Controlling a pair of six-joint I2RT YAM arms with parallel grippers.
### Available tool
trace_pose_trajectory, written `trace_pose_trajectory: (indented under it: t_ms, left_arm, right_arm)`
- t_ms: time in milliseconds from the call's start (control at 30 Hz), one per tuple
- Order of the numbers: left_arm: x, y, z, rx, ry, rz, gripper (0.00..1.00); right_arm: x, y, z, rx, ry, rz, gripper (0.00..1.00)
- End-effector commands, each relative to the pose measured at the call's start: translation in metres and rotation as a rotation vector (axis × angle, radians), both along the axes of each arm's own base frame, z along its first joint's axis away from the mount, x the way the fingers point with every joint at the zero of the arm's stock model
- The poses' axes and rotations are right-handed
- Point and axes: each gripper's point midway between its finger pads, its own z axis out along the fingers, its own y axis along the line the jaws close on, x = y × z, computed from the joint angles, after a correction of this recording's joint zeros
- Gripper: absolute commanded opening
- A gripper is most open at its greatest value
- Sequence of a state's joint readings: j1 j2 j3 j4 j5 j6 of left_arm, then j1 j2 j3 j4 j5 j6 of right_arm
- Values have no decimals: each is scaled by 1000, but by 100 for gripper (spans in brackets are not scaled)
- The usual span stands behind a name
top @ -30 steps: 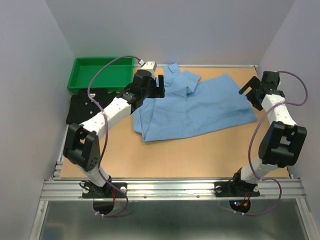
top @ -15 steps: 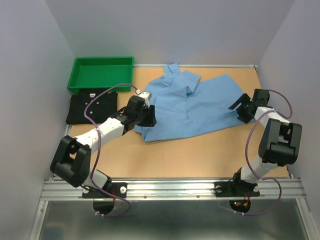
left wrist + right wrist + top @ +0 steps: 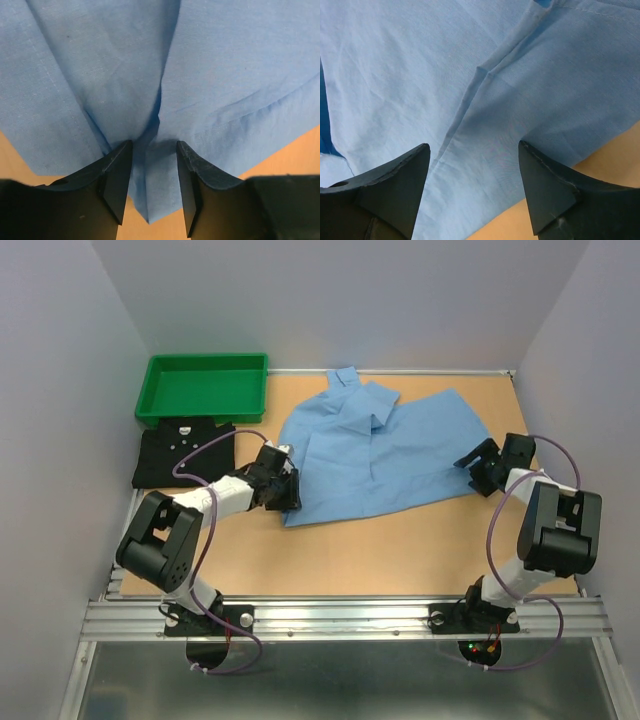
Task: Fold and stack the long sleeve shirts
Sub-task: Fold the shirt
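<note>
The light blue shirt [image 3: 390,445] lies spread and creased across the middle of the table, collar at the far side. The black shirt [image 3: 183,454] lies folded at the left, in front of the green tray. My left gripper [image 3: 287,490] is low at the blue shirt's near left corner. In the left wrist view the gripper [image 3: 154,145] is open, with its jaws astride a bunched fold of blue cloth [image 3: 225,75]. My right gripper [image 3: 478,469] is at the shirt's right edge. In the right wrist view it [image 3: 474,146] is wide open over the cloth [image 3: 420,75], holding nothing.
A green plastic tray [image 3: 150,400] stands at the far left corner. Bare tan table [image 3: 400,550] runs along the near side. Grey walls close in on the left, right and back. The metal rail with the arm bases [image 3: 340,618] is at the front.
My left gripper has come from the far side near the collar down to the shirt's near left corner. My right gripper has dropped and moved in onto the shirt's right edge.
</note>
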State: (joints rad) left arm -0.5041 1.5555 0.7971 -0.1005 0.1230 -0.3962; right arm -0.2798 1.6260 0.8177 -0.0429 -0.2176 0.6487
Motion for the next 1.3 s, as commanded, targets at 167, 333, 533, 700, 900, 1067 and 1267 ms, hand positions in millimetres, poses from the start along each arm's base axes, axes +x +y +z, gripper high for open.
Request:
trace_pose_trajectory:
  t_ms: [167,333,533,700,900,1067,1267]
  left_arm:
    - [-38,53,-15,46,166,97,52]
    - [-40,39,9,-50,107,48,53]
    - [2,42,79,-75,-186,57,72]
    - [22,65,113,-65,-347,136,94]
    - [31,84,112,-34,-405,210,99]
    - [33,90,116,-26,-469,218,98]
    - [39,103,111,38,-477,273,98]
  right_arm:
    - [-98,26,-29,43,268,1,78]
    - [-94,39,9,-23,183,81,79]
    - [-11,74,113,-125,-103,260,80]
    - [56,104,146,-122,-241,372,80]
    - [130,106,162,-166,-378,400,77]
    - [179,121,124,-132,-378,420,64]
    - [215,142,86,-78,-399,466,57]
